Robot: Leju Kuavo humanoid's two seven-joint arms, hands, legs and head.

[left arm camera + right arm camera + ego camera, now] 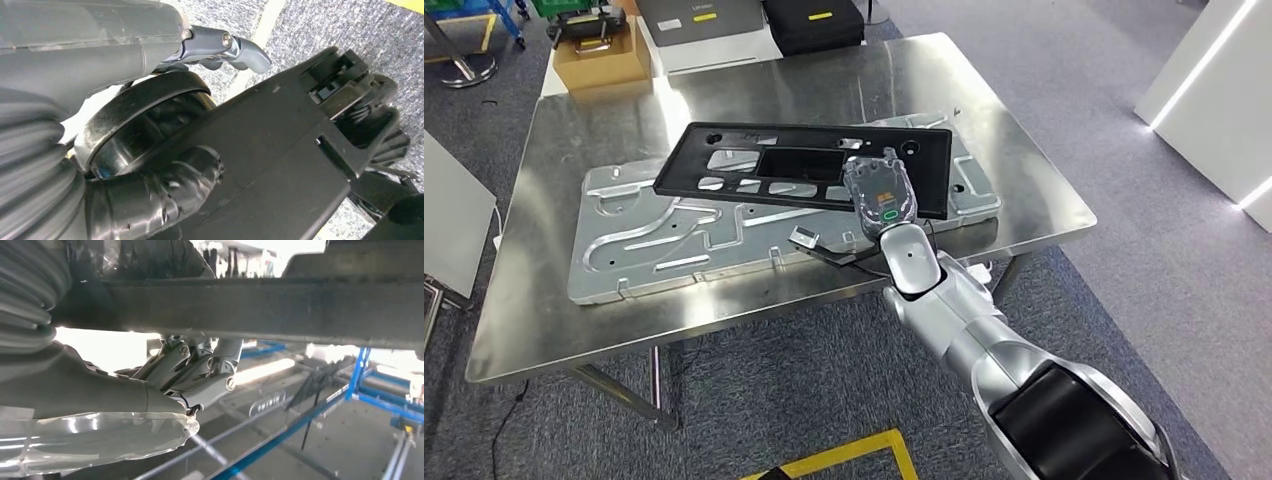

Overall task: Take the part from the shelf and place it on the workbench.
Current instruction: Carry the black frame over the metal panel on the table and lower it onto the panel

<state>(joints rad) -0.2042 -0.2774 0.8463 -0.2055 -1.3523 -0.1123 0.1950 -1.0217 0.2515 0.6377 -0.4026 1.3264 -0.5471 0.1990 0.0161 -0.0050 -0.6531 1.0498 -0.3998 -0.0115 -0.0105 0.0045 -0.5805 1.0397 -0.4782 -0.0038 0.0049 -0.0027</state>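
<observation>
Holding the black panel (pixel 804 170) by its near edge, the right hand (pixel 880 196) had its fingers (pixel 200 367) curled under the edge, so the panel hung tilted over the grey metal plate (pixel 674 240) on the steel table (pixel 554 320). I judged the grip one-sided: the long panel could swing or slip out and strike the plate. The left hand (pixel 220 47) hung low, with nothing in its bent fingers.

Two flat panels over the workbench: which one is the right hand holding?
The black panel, gripped at its near edge by the right hand and tilted above the table. The silver embossed metal plate lies flat on the workbench beneath it, untouched.
</observation>
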